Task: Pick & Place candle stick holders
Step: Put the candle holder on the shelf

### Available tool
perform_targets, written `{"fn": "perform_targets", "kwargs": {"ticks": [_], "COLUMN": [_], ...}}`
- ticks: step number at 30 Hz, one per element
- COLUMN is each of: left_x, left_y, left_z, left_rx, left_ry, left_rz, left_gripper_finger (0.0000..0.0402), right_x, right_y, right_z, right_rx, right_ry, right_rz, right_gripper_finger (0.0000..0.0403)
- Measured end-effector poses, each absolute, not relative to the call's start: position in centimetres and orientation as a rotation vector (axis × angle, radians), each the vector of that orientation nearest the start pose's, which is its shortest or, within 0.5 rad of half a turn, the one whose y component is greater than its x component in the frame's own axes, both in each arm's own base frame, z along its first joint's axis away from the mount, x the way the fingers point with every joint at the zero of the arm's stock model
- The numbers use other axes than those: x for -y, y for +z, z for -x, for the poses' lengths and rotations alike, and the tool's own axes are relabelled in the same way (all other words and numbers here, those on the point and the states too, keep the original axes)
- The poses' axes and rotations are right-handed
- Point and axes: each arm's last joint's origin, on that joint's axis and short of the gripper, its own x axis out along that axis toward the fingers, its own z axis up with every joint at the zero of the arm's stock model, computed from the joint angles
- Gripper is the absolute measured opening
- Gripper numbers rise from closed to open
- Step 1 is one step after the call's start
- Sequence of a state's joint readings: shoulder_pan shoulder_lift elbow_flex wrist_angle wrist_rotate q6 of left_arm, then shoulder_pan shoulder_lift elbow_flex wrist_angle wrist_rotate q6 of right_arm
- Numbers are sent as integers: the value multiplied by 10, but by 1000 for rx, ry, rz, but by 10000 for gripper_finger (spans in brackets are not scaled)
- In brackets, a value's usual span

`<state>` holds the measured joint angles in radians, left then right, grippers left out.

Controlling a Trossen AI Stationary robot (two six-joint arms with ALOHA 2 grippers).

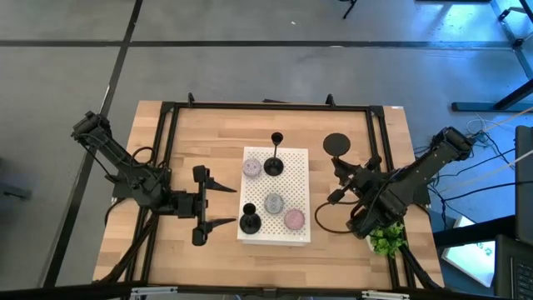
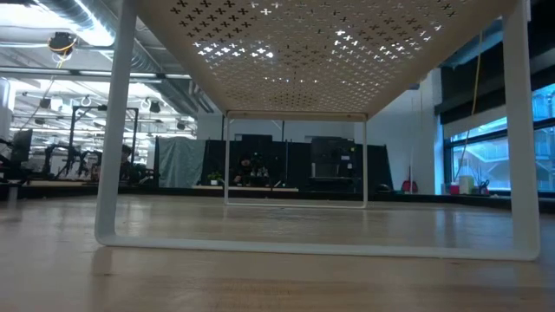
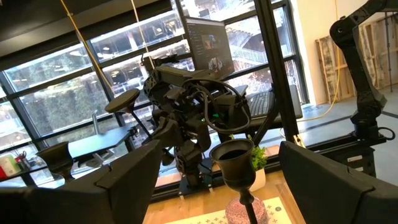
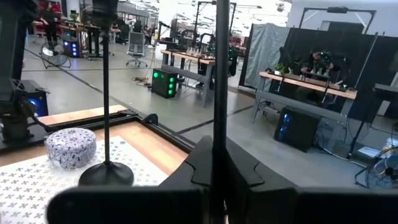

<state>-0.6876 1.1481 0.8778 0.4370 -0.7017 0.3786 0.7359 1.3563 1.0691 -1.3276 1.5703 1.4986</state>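
I see a white perforated metal stand (image 1: 293, 167) at the centre of the high view, on the pale wooden table (image 1: 208, 133). Two slim black candle stick holders stand on it: one (image 1: 274, 163) near its upper edge, its cup pointing to the top of the frame, and one (image 1: 249, 220) at its lower left corner. The third black holder (image 1: 336, 144) is off the stand, right of its upper corner, its round base up; my right gripper (image 1: 339, 169) is clamped together on its thin stem, which runs straight up the middle of the right wrist view (image 4: 220, 81). My left gripper (image 1: 223, 205) waits with its fingers wide apart just left of the lower-left holder, whose cup (image 3: 236, 163) sits between the fingers in the left wrist view. Three small round patterned candles also sit on the stand: greyish-lilac (image 1: 252, 168), grey (image 1: 274, 202), pink (image 1: 294, 219). A small green plant (image 1: 386, 240) is at lower right. I can read no writing or brand anywhere
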Motion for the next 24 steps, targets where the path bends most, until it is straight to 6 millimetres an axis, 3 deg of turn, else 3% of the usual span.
{"fn": "perform_targets", "kwargs": {"ticks": [12,24], "left_x": [146,146], "left_y": [352,352], "left_z": [-207,-207], "left_rx": [124,124], "left_ry": [38,38], "left_rz": [-272,-272], "left_gripper_finger": [322,322], "right_x": [-134,-154], "right_y": [282,287], "right_z": [-175,-194], "right_rx": [-31,-108], "right_ry": [-786,-754], "right_rz": [74,145], "right_gripper_finger": [14,14]}}
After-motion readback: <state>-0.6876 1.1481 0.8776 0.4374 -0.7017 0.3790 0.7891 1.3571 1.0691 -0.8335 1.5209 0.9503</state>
